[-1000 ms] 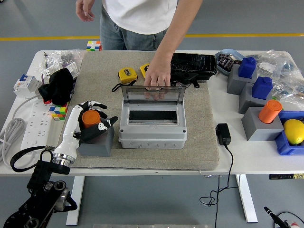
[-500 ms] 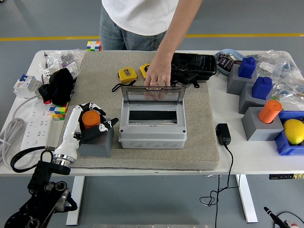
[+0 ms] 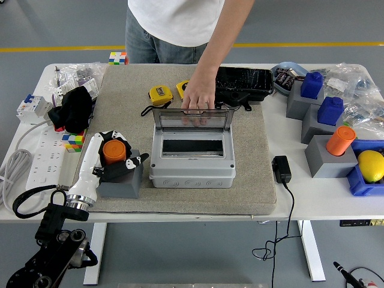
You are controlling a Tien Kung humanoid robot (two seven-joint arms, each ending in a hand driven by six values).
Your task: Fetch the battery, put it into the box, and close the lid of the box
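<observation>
An orange cylinder battery (image 3: 113,150) stands in a grey holder block (image 3: 123,183) at the mat's left edge. My left hand (image 3: 117,158) reaches in from the lower left, and its fingers are curled around the battery. The grey box (image 3: 192,174) sits in the middle of the mat with its clear lid (image 3: 193,119) standing upright. A person's hand (image 3: 198,96) holds the lid's top edge from the far side. The right gripper's tip shows at the bottom right corner.
A second orange cylinder (image 3: 340,141) and two blue ones (image 3: 330,110) stand on grey blocks at the right, beside a lemon (image 3: 372,165). A black charger (image 3: 281,169) lies right of the box. A yellow tape measure (image 3: 161,94) and black tray (image 3: 243,81) lie behind it, a power strip (image 3: 45,150) far left.
My left hand's fingers have closed in from spread to wrapped around the orange battery. The person's other hand has left the picture at the top; the hand on the lid stays.
</observation>
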